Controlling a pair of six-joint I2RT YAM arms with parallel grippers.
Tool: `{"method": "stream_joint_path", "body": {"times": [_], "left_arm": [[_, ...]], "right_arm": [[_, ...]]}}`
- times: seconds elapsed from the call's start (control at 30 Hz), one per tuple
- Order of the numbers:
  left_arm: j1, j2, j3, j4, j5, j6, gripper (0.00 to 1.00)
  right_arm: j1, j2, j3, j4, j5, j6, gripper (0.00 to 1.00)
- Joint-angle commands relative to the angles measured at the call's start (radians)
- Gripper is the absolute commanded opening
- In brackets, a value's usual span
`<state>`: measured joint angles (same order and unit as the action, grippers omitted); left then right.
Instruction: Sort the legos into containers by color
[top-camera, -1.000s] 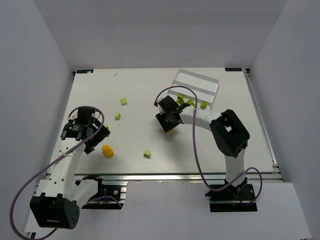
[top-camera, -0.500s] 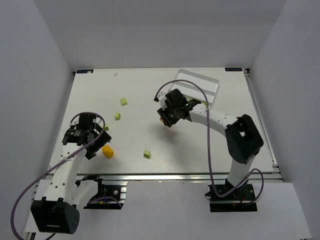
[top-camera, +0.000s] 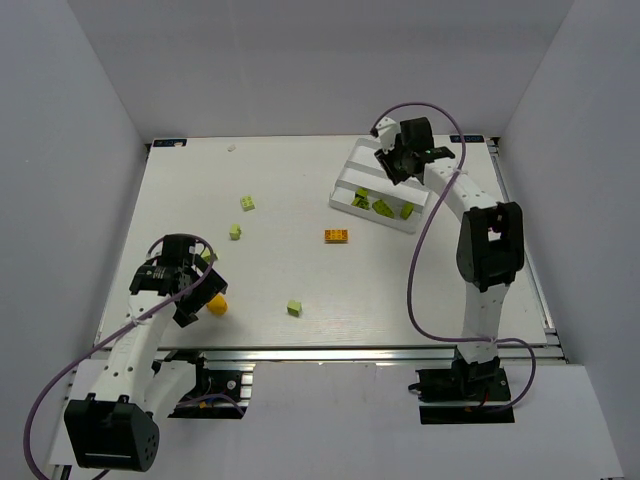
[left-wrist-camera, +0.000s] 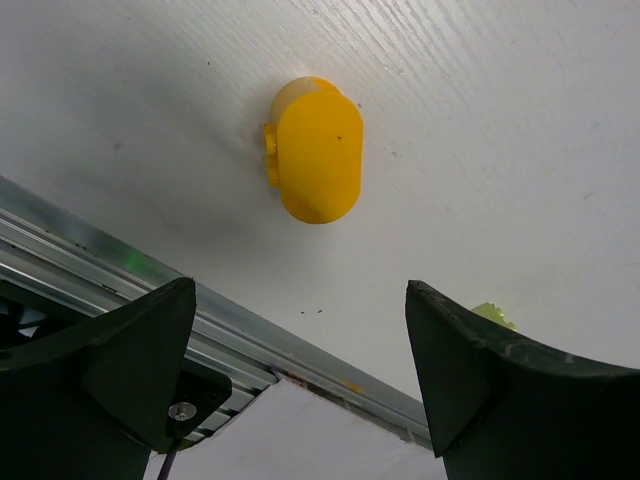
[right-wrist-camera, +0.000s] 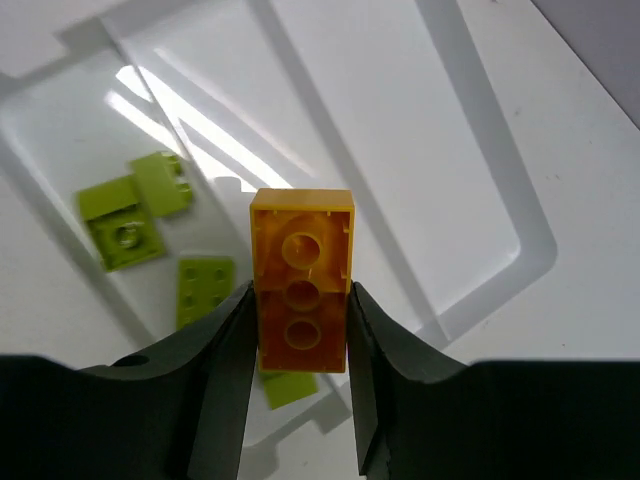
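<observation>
Right end effector (right-wrist-camera: 300, 345) clamped on orange brick (right-wrist-camera: 301, 270) over tray (top-camera: 342, 188), upper right. Next: drop in bare compartment (right-wrist-camera: 400, 130), away from green bricks (right-wrist-camera: 130, 215). Left end effector (left-wrist-camera: 300, 380) wide open, empty.

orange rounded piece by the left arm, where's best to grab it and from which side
Come straight down and close across its narrow width, on the two long sides. The orange rounded piece lies flat and oblong, and the open left gripper faces it with fingers spread across that width. Small nubs on one long side may seat unevenly.
</observation>
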<state>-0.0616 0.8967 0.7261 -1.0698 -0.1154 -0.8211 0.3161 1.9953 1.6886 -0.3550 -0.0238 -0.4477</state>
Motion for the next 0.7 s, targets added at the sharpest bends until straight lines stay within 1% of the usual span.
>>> {"method": "stream_joint_path", "body": {"times": [0.0, 0.13, 0.2, 0.23, 0.3, 0.4, 0.47, 0.5, 0.53, 0.6, 0.67], "left_arm": [[0.003, 0.002, 0.001, 0.016, 0.010, 0.010, 0.95], [0.003, 0.007, -0.002, 0.022, 0.013, 0.011, 0.95], [0.003, 0.008, -0.002, 0.022, 0.013, 0.013, 0.95], [0.003, 0.010, -0.002, 0.024, 0.013, 0.010, 0.95], [0.003, 0.013, -0.001, 0.022, 0.011, 0.010, 0.95], [0.003, 0.018, 0.002, 0.022, 0.011, 0.011, 0.97], [0.003, 0.028, 0.009, 0.022, 0.008, 0.013, 0.97], [0.003, 0.031, 0.013, 0.021, 0.006, 0.011, 0.97], [0.003, 0.034, 0.021, 0.019, 0.005, 0.013, 0.97], [0.003, 0.048, 0.025, 0.019, 0.003, 0.011, 0.97], [0.003, 0.057, 0.029, 0.021, 0.003, 0.010, 0.97]], "right_arm": [[-0.041, 0.060, 0.120, -0.050, -0.017, -0.144, 0.00], [-0.075, 0.120, 0.158, -0.067, -0.060, -0.220, 0.01], [-0.081, 0.131, 0.166, -0.085, -0.082, -0.238, 0.04], [-0.081, 0.138, 0.163, -0.088, -0.093, -0.243, 0.08], [-0.084, 0.152, 0.152, -0.078, -0.091, -0.250, 0.12], [-0.087, 0.187, 0.163, -0.062, -0.062, -0.252, 0.27], [-0.091, 0.210, 0.192, -0.087, -0.062, -0.252, 0.44], [-0.098, 0.223, 0.206, -0.097, -0.067, -0.250, 0.55], [-0.097, 0.226, 0.215, -0.105, -0.068, -0.247, 0.69], [-0.101, 0.223, 0.210, -0.101, -0.074, -0.246, 0.74], [-0.112, 0.217, 0.204, -0.099, -0.082, -0.238, 0.76]]}}
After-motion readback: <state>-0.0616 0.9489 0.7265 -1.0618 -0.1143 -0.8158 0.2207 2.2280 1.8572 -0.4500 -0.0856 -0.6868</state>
